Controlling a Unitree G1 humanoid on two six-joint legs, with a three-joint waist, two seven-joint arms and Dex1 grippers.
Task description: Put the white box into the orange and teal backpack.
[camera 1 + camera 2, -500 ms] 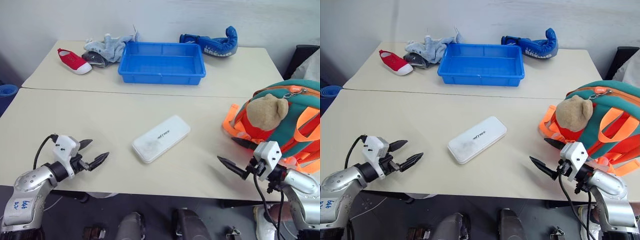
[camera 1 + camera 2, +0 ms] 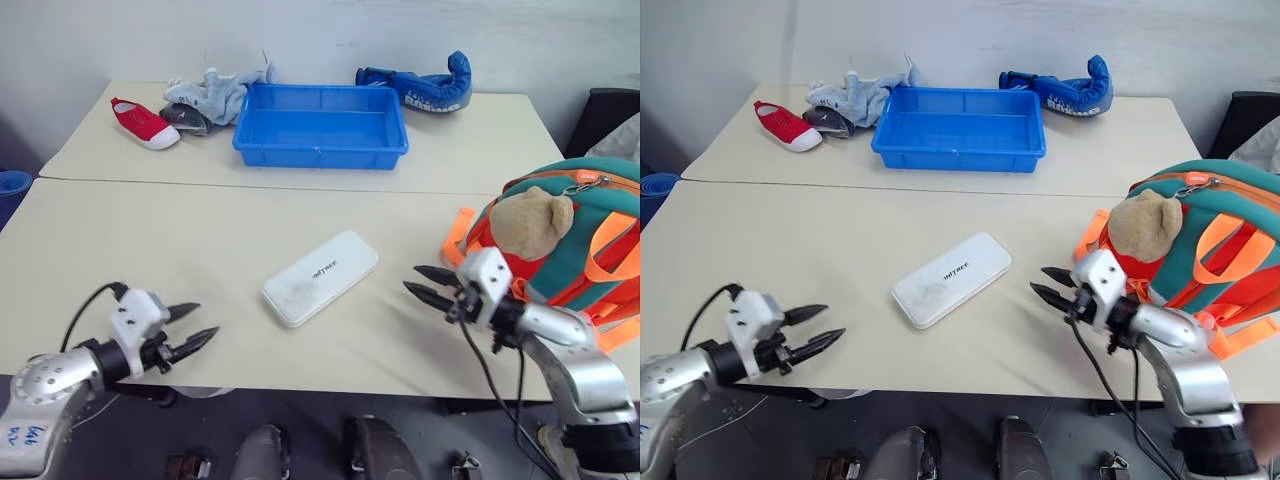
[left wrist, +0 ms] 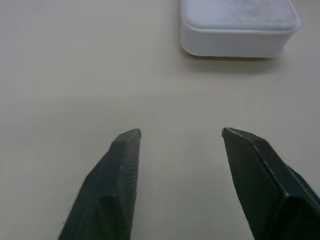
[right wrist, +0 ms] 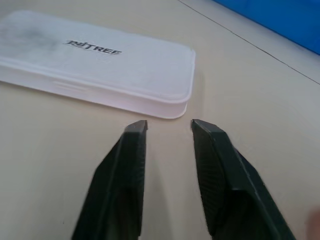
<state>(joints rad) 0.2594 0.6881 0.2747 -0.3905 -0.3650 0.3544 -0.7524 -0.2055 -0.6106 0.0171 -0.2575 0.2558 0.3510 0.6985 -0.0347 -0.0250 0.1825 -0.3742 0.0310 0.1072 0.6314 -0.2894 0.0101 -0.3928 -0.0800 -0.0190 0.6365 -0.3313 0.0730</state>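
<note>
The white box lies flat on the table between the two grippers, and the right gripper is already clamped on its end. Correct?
Not quite. The white box does lie flat on the table between the left gripper and the right gripper, but the right gripper is not clamped on it. The right wrist view shows its open fingers stopping short of the box's end.

Silver metal forearms, white wrist blocks, looping black cables, pointed black fingers (image 2: 196,340) on each hand.
</note>
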